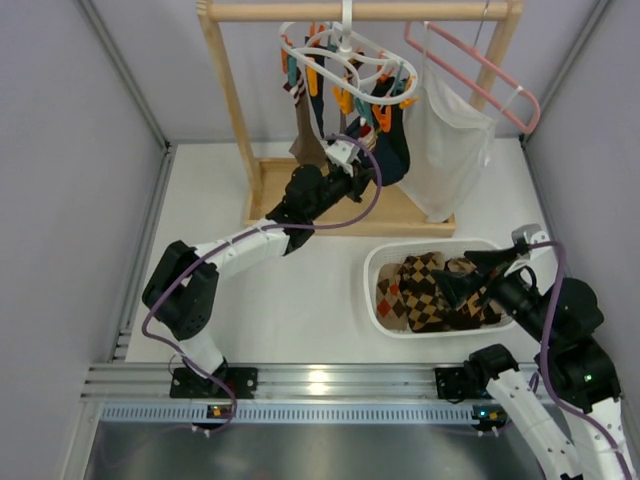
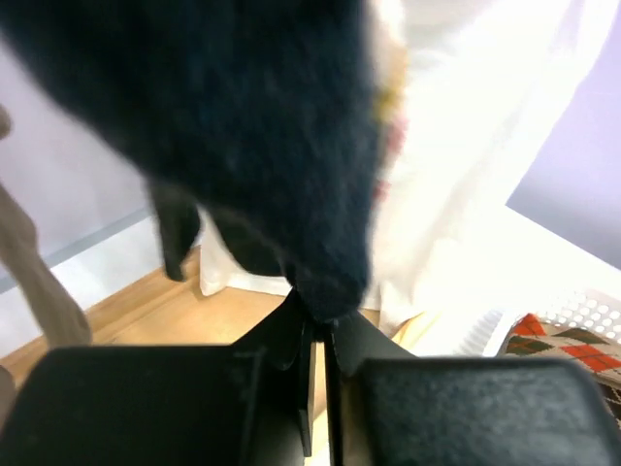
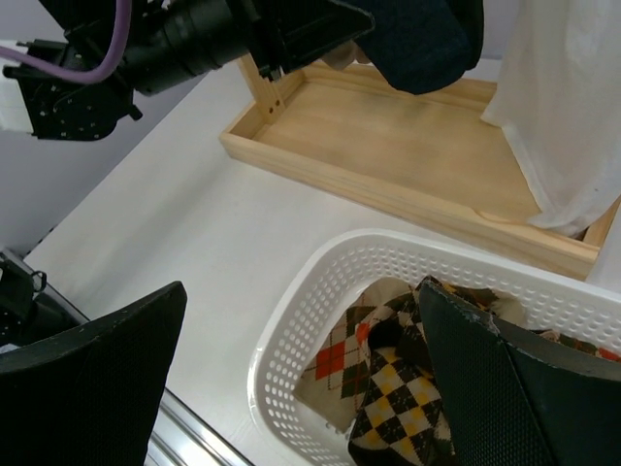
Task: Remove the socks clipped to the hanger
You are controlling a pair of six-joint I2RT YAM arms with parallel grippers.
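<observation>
Left gripper [image 2: 318,325] is clamped on the very toe of a navy sock [image 2: 262,146]. The fingers are nearly touching, with just the tip of fabric pinched between them. The rest of the sock hangs straight up from the gripper to the hanger [image 1: 345,60] overhead. I can't make out its clip from the wrist view. More socks [image 1: 305,120] dangle just off the gripper's left side, and a white bag [image 2: 466,146] hangs close on its right.

So the step in hand looks like the pull-off, and here's my take on doing it well:

- That bite is pretty shallow. If the toe starts sliding out, better to let go and re-grab higher up than to tug on a sliver of knit.
- Pull straight down along the sock, away from the hanger, not sideways. A sideways yank would probably just swing the whole hanger on its hook and never pop the clip.
- Go steady, no jerk. The sock will stretch first, then the clip should give.
- Keep the wrist off the bag on the right so it doesn't get dragged along.

Right gripper [image 3: 303,320] is spread wide with nothing in it, parked directly above the basket [image 3: 320,291]. That looks like the drop spot.
</observation>
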